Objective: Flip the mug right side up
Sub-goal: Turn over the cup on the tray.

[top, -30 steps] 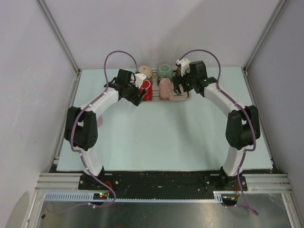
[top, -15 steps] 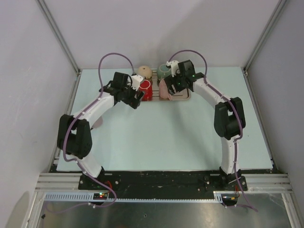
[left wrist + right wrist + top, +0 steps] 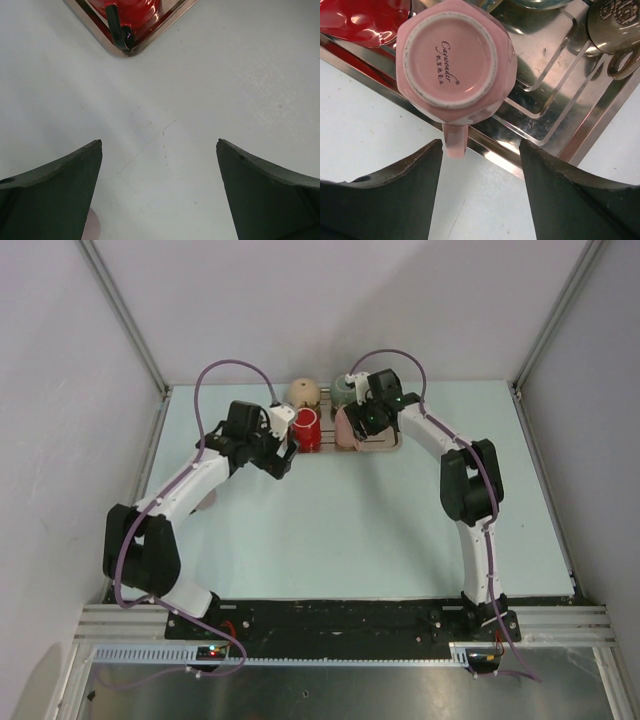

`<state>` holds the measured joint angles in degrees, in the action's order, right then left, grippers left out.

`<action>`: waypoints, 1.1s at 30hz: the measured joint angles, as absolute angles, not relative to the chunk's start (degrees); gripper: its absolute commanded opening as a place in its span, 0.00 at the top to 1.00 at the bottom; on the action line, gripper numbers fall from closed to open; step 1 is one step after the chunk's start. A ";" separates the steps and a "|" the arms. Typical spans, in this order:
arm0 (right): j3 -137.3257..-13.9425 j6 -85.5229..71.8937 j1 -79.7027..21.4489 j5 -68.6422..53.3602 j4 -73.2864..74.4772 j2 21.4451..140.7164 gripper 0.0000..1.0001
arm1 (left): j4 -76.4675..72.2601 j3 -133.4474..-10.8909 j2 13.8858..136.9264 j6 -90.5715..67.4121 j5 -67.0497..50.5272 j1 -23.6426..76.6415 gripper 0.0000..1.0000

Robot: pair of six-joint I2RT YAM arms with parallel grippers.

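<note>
A pink mug [image 3: 452,60] stands upside down on the metal tray [image 3: 545,115], its base up and its handle [image 3: 455,142] sticking out over the tray's near edge. My right gripper [image 3: 481,142] hovers just in front of it, open. The handle lies close to the left finger and nothing is between the jaws. From above, the right gripper [image 3: 362,420] partly covers the pink mug [image 3: 345,428]. My left gripper [image 3: 159,142] is open over bare table, short of the tray corner [image 3: 125,50]. In the top view the left gripper [image 3: 285,455] sits left of the tray.
A red mug [image 3: 307,427] stands upside down on the tray's left end. A tan mug [image 3: 305,392] and a green mug [image 3: 346,388] sit behind. A dark brown mug [image 3: 615,25] lies at the tray's far right. The tray [image 3: 388,445] is at the back of the table.
My right gripper has moved left over the pink mug and its jaws have narrowed. My left gripper has drawn back to the left, away from the red mug.
</note>
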<state>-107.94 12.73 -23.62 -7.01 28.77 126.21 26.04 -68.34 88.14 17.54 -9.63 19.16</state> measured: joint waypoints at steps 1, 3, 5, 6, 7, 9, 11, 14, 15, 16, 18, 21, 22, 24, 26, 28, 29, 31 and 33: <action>-108.03 12.73 -23.64 -6.81 28.86 126.48 0.33 | 26.15 -68.12 87.83 17.54 -9.74 19.16 0.00; -108.05 12.73 -23.68 -6.63 28.86 126.80 0.34 | 26.09 -67.79 87.44 17.54 -10.00 19.18 0.00; -108.05 12.73 -23.79 -6.46 28.88 127.02 0.34 | 26.02 -67.46 87.20 17.54 -10.46 19.16 0.00; -108.05 12.73 -23.86 -6.44 28.91 127.09 0.34 | 26.02 -67.31 87.13 17.52 -10.74 19.16 0.00; -108.05 12.75 -23.90 -6.42 28.91 127.09 0.33 | 26.04 -67.22 87.11 17.52 -10.83 19.16 0.00; -108.14 12.73 -24.03 -6.35 28.91 127.09 0.34 | 26.06 -67.16 87.11 17.52 -10.98 19.16 0.00; -108.18 12.75 -24.16 -6.22 28.86 127.09 0.34 | 26.02 -67.16 87.09 17.47 -11.20 19.16 0.00; -108.47 12.75 -24.40 -6.17 28.84 127.35 0.35 | 25.76 -66.74 86.91 17.41 -11.49 19.16 0.00; -108.62 12.75 -24.51 -6.00 28.82 127.57 0.35 | 25.76 -66.46 86.78 17.41 -11.68 19.16 0.00; -108.81 12.75 -24.58 -5.87 28.82 127.87 0.36 | 25.82 -66.15 86.67 17.39 -11.81 19.16 0.00; -109.27 12.75 -24.71 -5.69 28.88 128.60 0.37 | 25.76 -65.71 86.54 17.37 -12.10 19.16 0.00; -110.00 12.75 -24.86 -5.30 28.91 129.84 0.41 | 25.82 -65.36 86.52 16.97 -12.29 19.16 0.00; -110.19 12.75 -24.91 -5.19 28.91 130.19 0.42 | 25.74 -65.36 86.52 16.88 -12.38 19.18 0.00; -110.63 12.75 -24.93 -5.02 28.97 130.65 0.43 | 25.58 -65.36 86.48 16.58 -12.45 19.16 0.00; -111.18 12.78 -24.93 -4.93 29.17 130.85 0.45 | 25.41 -65.36 86.48 16.43 -12.51 19.16 0.00; -111.96 12.80 -24.93 -4.91 29.45 130.85 0.46 | 25.34 -65.36 86.48 16.34 -12.69 19.16 0.00; -112.38 12.93 -24.93 -4.89 29.63 130.85 0.47 | 25.34 -65.36 86.48 16.27 -12.75 19.16 0.00; -112.88 13.19 -24.97 -4.84 29.80 130.85 0.50 | 25.34 -65.36 86.48 16.01 -12.80 19.16 0.00; -113.14 13.45 -25.02 -4.78 29.91 130.85 0.51 | 25.28 -65.36 86.48 15.88 -12.86 19.16 0.00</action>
<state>-113.14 13.45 -25.02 -4.78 29.91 130.85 25.28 -65.36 86.48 15.88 -12.86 19.16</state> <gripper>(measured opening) 0.517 0.995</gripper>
